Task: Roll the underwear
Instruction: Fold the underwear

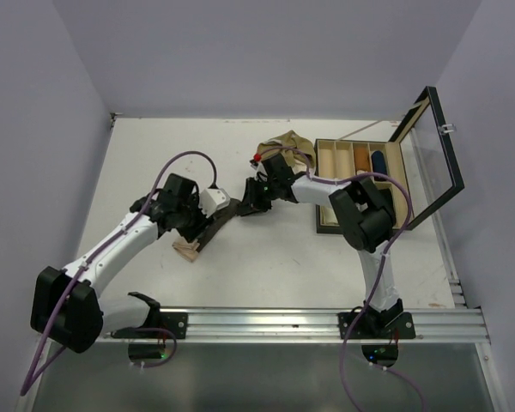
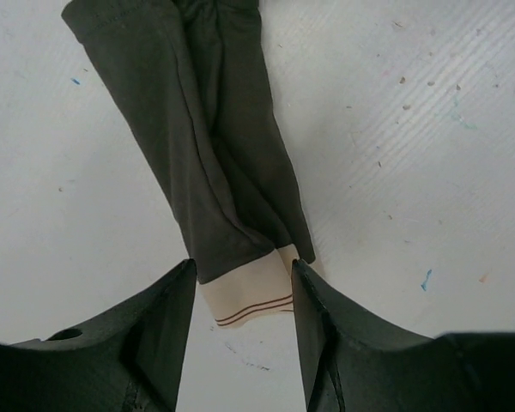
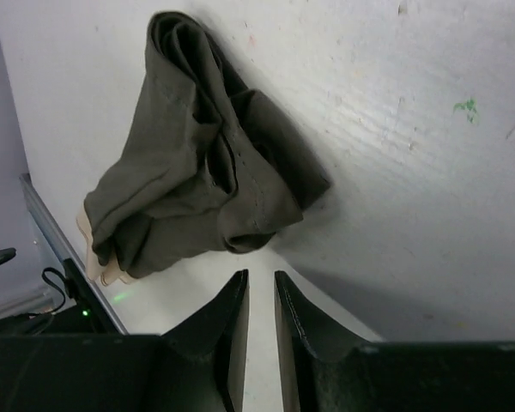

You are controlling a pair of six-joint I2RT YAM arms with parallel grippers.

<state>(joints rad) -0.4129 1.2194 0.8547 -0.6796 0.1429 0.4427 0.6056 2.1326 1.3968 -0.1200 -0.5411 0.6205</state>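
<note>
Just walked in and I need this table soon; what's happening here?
Two robot arms are working on a dark brown cloth boxer brief folded into a long strip. The left gripper has its jaws open astride the beige waistband end. The right gripper points at the bunched far end, jaws only a slit apart, empty.

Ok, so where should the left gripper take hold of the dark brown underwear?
Probably the beige waistband end, from above. The dark brown underwear lies flat as a narrow folded strip, and that end sits between the left gripper's open fingers.
</note>
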